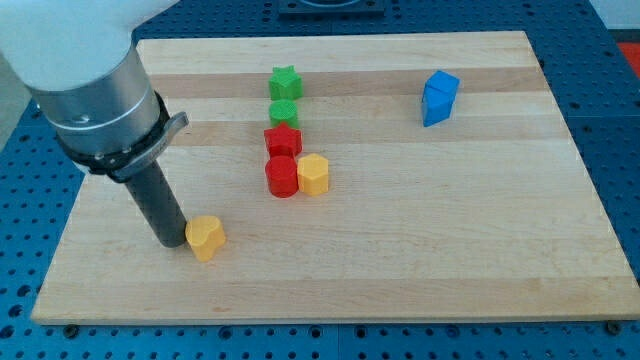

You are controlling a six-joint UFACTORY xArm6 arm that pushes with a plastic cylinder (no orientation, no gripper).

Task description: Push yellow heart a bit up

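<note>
The yellow heart (206,237) lies on the wooden board (420,220) near the view's bottom left. My tip (172,243) rests on the board just to the left of the heart, close to it or touching it. The dark rod rises from there up and to the left into the arm's grey body.
A column of blocks stands in the board's middle: a green star (285,81), a green round block (284,112), a red star (283,141), a red cylinder (282,176), with a yellow hexagonal block (313,174) beside it. A blue block (439,97) lies at the upper right.
</note>
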